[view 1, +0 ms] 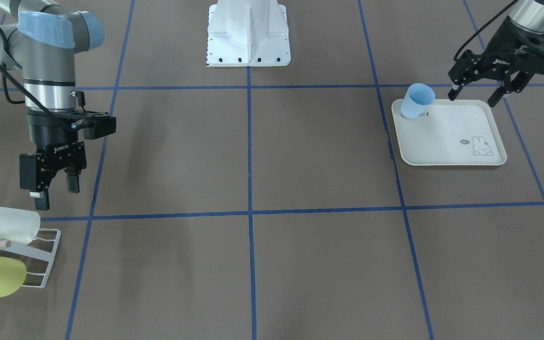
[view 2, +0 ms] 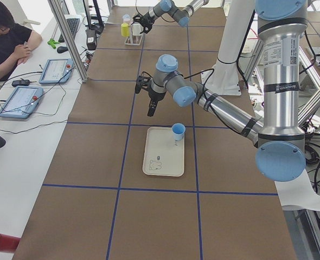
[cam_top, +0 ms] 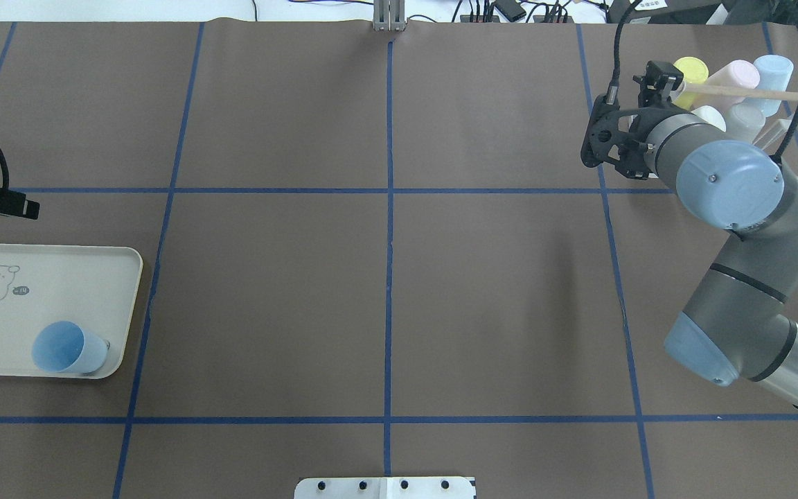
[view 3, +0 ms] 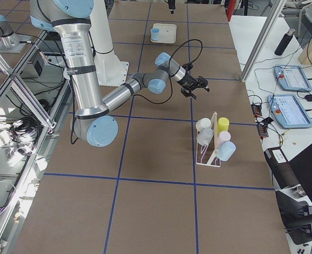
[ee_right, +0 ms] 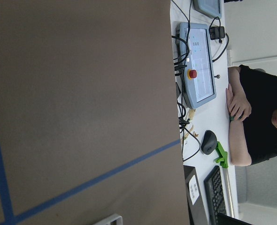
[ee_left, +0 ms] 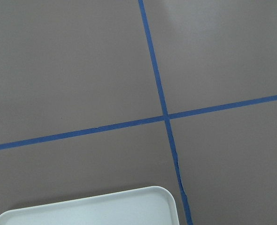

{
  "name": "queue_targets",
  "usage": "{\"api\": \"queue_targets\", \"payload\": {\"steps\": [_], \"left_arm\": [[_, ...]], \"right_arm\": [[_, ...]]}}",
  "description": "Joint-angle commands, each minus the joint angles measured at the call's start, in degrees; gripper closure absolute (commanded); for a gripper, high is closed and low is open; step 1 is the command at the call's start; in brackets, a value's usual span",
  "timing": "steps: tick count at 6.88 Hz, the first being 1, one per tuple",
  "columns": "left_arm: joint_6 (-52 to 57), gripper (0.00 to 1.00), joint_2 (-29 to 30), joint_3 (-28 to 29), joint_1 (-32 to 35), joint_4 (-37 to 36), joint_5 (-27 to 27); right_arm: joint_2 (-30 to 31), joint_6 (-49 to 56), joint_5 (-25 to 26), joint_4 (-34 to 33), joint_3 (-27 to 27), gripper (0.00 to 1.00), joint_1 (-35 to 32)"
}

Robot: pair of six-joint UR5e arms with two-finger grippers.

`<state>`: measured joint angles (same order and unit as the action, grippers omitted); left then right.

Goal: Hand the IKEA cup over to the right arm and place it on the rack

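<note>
**Approach to the first grasp.** The cup [view 1: 417, 101] stands, apparently mouth up, in the corner of the tray [view 1: 446, 137] nearest the robot's base. The left gripper [view 1: 473, 97] hovers high above the table beyond the tray's edge, well away from the cup, fingers spread and empty. The right gripper [view 1: 57, 196], fingers also apart and holding nothing, hangs near the rack [view 1: 54, 250], well apart across the table. A sound grasp likely takes the cup by one side of its wall, leaving bare surface free for the right gripper. It then lifts straight up so the tray does not slide.
</note>
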<state>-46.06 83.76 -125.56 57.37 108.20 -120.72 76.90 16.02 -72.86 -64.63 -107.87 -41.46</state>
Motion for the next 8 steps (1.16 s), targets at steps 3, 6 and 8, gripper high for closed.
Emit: {"api": "queue_targets", "payload": {"steps": [3, 6, 8], "left_arm": [[-13.79, 0.0, -10.08, -1.26, -15.94, 12.11, 5.93], [-13.54, 0.0, -13.61, 0.49, -20.01, 12.3, 8.39], [-13.53, 0.0, -13.27, 3.47, -20.28, 12.47, 8.39]], "right_arm": [[-0.17, -33.27, -11.76, 1.6, -5.07, 0.01, 0.41], [-0.08, -39.14, -12.92, 3.11, -4.9, 0.01, 2.7], [0.0, -39.05, -12.57, 3.11, -4.55, 0.01, 2.87]]}}
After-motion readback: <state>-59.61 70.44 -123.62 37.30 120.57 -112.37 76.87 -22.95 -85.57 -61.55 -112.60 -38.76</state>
